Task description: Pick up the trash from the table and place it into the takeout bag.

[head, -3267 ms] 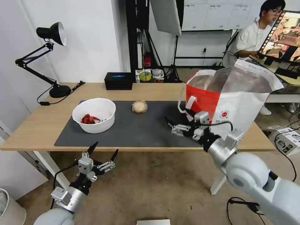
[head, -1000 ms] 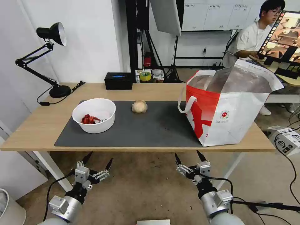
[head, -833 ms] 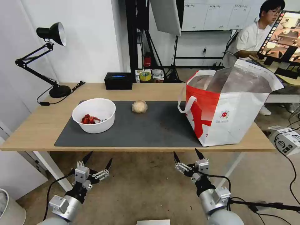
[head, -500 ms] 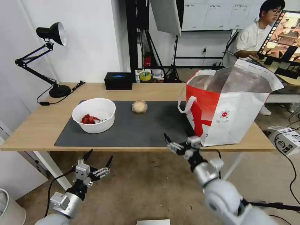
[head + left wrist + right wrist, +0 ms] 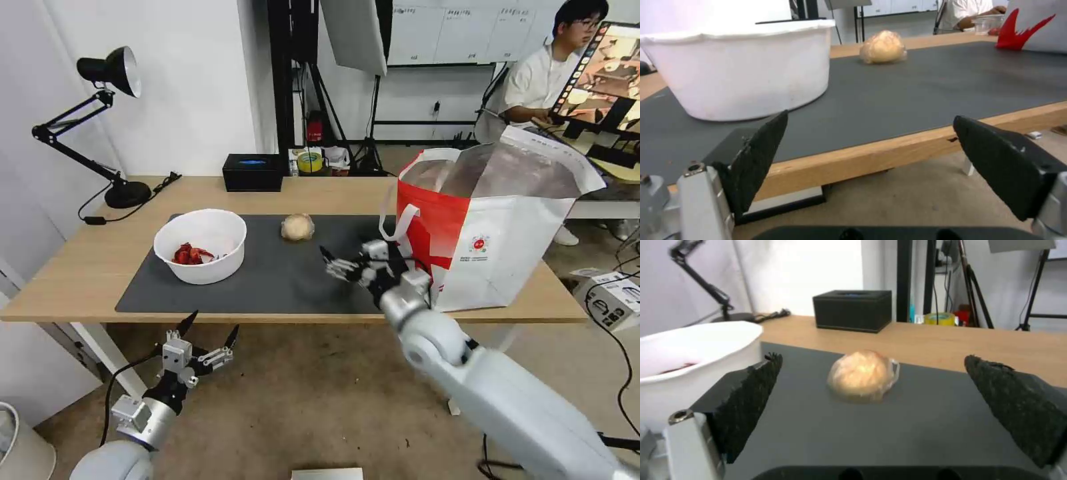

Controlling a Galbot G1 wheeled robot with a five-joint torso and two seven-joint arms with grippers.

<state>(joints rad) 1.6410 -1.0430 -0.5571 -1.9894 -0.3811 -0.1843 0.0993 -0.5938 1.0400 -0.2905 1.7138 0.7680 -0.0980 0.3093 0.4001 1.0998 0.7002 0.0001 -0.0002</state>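
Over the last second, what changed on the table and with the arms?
The right claw moved down and forward over the mat, open, facing the ball; it holds nothing. The left claw stayed open in front of the table edge. Bowl, ball and bag did not move.

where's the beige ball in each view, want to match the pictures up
Head view: the beige ball sits on the far part of the dark mat, between the white bowl and the takeout bag.
Left wrist view: the ball lies far back on the mat, beyond the bowl.
Right wrist view: the ball is centred between the open right gripper's fingers.
Shared landmark: the white bowl.
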